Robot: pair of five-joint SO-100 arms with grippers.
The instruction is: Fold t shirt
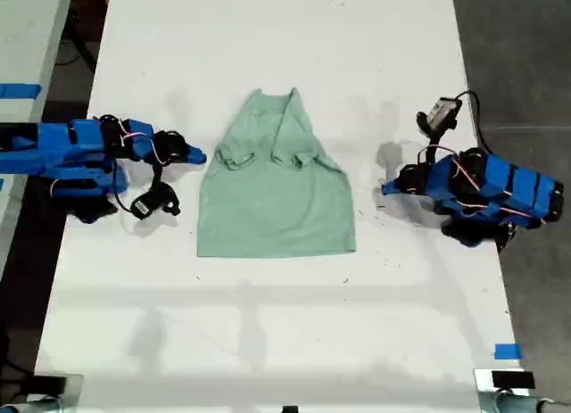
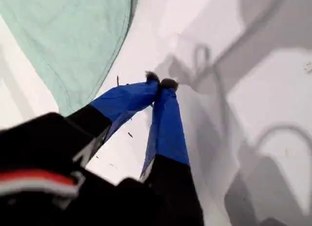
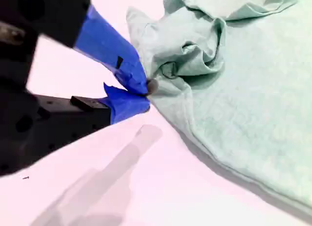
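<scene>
White table (image 1: 268,342), blue tape marks at edges, dark floor either side. T shirt (image 1: 275,185) lies mid-table, sleeves folded in and bunched. My second gripper (image 3: 146,92) is at the shirt's edge, tips pinched on the cloth. My first gripper (image 2: 162,83) is clenched on nothing, beside the hem. Risk: one-sided pull drags the whole shirt, undoing the folds.

Bright overhead light washed the white desk (image 1: 285,342) nearly featureless; soft arm shadows fell; both wrist views were blurred close up.
</scene>
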